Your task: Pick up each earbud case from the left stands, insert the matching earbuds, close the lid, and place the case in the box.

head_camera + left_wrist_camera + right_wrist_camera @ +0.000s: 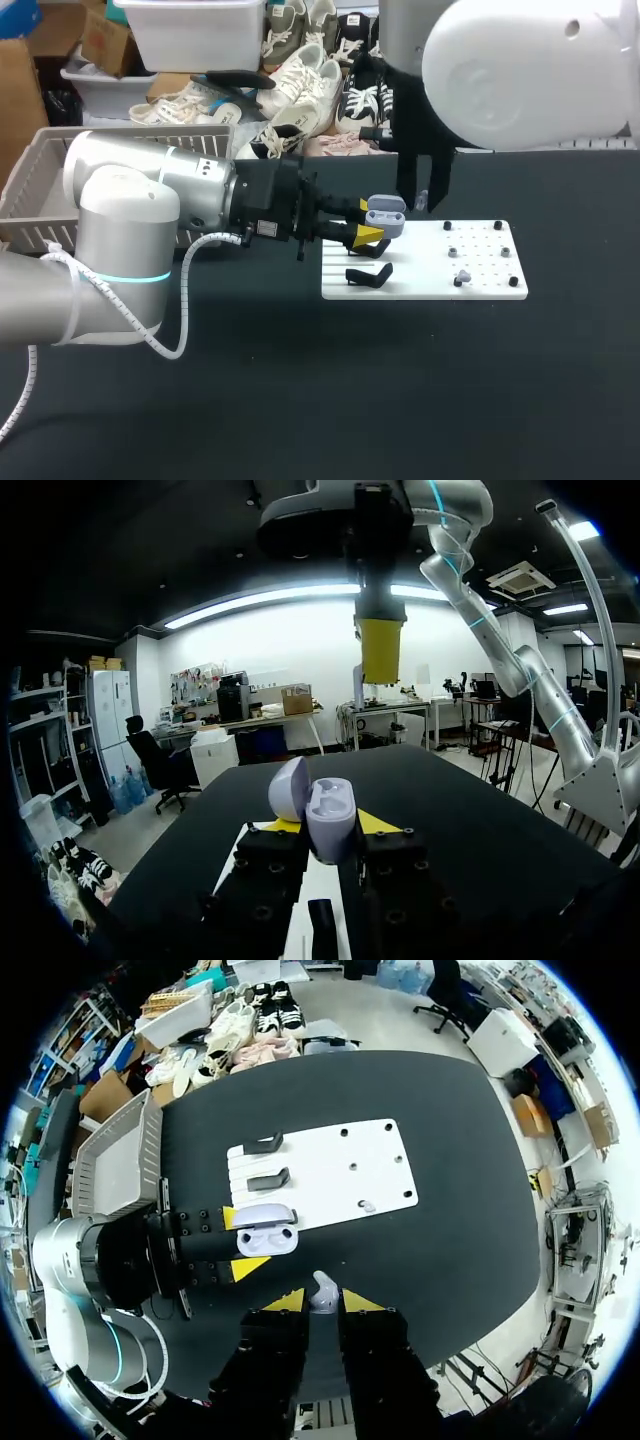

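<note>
The left arm (120,230) is made of rounded silver-grey cylinders, with a glowing cyan ring (125,277) at one joint and a white spiral-wrapped cable (186,310) along it. The left gripper (368,221) is black, with screw-studded finger blocks (265,865) and yellow tips. The right arm (530,70) shows a bulbous white housing. The right gripper (322,1302) is likewise black with yellow tips.

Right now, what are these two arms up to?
The left gripper holds a small grey earbud case with its lid open, above the white board. The right gripper holds a white earbud above the case, not yet in it. A second earbud lies on the board, and the basket stands at the left.
</note>
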Robot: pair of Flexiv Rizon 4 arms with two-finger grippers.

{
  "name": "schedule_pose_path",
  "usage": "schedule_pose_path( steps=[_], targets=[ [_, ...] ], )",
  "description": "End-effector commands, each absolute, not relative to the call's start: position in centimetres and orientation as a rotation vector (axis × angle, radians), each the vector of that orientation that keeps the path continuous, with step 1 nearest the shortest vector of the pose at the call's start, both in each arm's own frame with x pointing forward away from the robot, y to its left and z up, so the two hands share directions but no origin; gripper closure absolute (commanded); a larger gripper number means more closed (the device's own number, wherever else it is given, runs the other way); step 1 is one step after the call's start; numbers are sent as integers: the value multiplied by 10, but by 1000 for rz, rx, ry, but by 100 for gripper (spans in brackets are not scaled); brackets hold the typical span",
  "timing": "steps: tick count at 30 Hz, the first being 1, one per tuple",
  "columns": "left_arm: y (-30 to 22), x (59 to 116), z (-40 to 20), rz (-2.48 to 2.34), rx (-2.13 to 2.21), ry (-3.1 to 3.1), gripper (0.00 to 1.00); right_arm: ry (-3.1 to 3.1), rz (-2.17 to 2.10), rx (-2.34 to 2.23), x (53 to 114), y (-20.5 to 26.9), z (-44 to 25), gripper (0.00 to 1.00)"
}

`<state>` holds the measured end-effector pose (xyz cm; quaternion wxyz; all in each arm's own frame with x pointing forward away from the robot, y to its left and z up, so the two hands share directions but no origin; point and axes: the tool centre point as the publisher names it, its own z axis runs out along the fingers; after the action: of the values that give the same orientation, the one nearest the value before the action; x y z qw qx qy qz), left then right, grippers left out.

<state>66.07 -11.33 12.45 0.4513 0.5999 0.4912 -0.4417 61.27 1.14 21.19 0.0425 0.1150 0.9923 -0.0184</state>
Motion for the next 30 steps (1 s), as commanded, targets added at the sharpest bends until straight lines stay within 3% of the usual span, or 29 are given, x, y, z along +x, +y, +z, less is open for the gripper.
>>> schedule_pose_path(
  steps=[1, 11, 30],
  targets=[
    [-114, 661, 125, -1091, 1484, 1215, 100, 3031, -56, 354, 611, 10, 212, 100],
    [-114, 661, 125, -1091, 1484, 1215, 100, 3035, -76, 829, 621, 25, 213, 100],
    [-114, 661, 125, -1091, 1484, 1215, 100, 3088, -47, 920, 621, 33, 208, 100]
  ],
)
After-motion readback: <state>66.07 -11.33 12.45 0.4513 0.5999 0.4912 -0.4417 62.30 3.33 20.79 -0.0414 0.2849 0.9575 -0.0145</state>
